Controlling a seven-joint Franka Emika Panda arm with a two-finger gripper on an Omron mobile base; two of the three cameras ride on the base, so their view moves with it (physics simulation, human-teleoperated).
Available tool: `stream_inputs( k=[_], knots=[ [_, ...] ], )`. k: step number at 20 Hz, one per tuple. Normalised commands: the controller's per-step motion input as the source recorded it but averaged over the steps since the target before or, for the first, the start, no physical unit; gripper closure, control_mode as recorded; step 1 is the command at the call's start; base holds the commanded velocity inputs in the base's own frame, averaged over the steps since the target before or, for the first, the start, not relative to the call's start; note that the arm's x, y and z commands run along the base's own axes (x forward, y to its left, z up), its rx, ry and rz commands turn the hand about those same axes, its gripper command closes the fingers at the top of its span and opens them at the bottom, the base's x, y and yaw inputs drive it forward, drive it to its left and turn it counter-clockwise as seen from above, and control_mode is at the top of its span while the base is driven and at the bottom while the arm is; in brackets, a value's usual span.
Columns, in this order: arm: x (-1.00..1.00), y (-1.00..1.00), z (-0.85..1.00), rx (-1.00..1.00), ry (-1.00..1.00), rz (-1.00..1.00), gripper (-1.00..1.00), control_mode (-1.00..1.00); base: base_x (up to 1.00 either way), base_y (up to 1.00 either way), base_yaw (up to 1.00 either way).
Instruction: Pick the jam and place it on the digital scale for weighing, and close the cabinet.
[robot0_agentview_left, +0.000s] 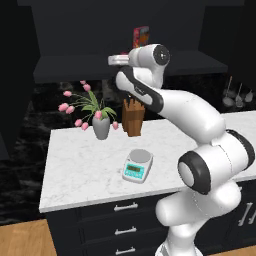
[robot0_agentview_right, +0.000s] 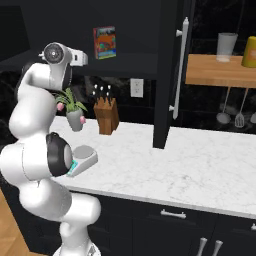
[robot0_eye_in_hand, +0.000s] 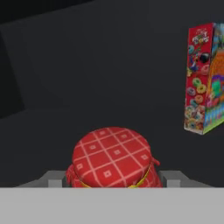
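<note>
The digital scale (robot0_agentview_left: 137, 165) sits bare on the near marble counter (robot0_agentview_left: 80, 170). Up inside the open cabinet (robot0_agentview_right: 172, 70), the gripper (robot0_eye_in_hand: 113, 179) straddles the jam (robot0_eye_in_hand: 112, 158), apparently clamping it; the cereal box (robot0_eye_in_hand: 204, 78) stands farther right. Weighing and door-closing remain.

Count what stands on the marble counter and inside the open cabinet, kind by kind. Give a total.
Jam jar: 1
Cereal box: 1
Digital scale: 1
Knife block: 1
Vase of flowers: 1
Total: 5
</note>
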Motion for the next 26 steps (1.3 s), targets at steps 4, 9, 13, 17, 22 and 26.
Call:
stream_inputs(
  k=[4, 9, 13, 17, 22, 26],
  knots=[
    [-1.00, -0.42, 0.30, 0.00, 0.02, 0.13, 1.00, -1.00, 0.00, 0.00, 0.00],
    [-1.00, -0.37, 0.55, 0.00, 0.02, 0.11, 1.00, -1.00, 0.00, 0.00, 0.00],
    [-1.00, -0.50, -0.23, 0.00, -0.10, 0.14, 1.00, -1.00, 0.00, 0.00, 0.00],
    [-0.97, -0.58, -0.76, 0.00, -0.01, 0.18, 1.00, -1.00, 0.00, 0.00, 0.00],
    [-0.54, -0.18, -1.00, -0.06, 0.02, 0.23, 1.00, -1.00, 0.00, 0.00, 0.00],
    [-0.04, 0.00, -1.00, -0.10, 0.05, 0.25, 1.00, -1.00, 0.00, 0.00, 0.00]
  ],
)
